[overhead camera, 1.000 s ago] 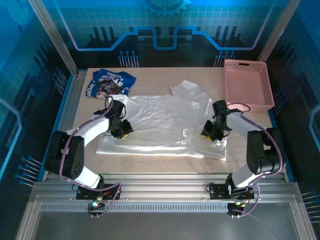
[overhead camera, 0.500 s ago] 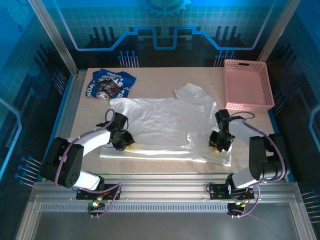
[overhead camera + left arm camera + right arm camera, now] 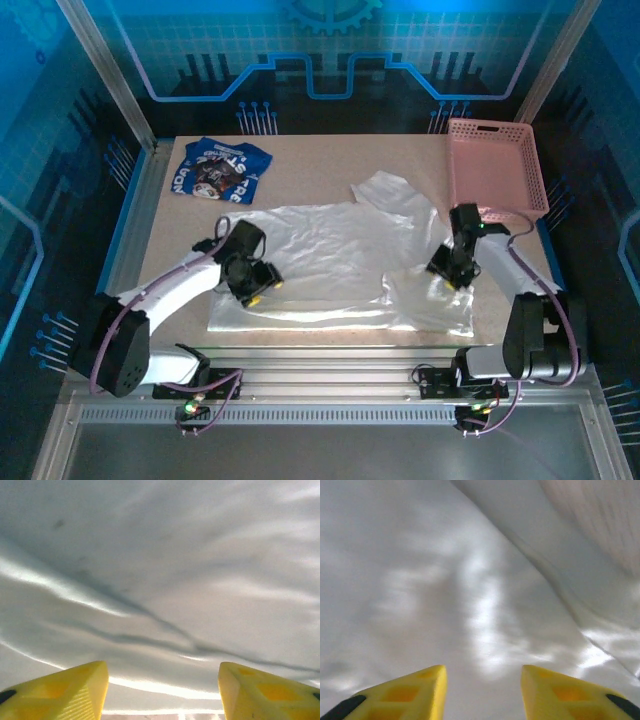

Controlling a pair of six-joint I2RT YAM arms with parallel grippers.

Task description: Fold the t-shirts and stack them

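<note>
Item, 11 o'clock: blue t-shirt, bunched, unfolded.

Item, 8 o'clock: left gripper, fingers spread over white cloth, pinching nothing.

Item, centre: white t-shirt, spread flat and wrinkled on the table. We judge its folding barely begun.

Item, 4 o'clock: right gripper, fingers apart, empty, over the same shirt.

Item, 1 o'clock: pink basket.

No stack yet. We reckon nearly all the work remains.
</note>
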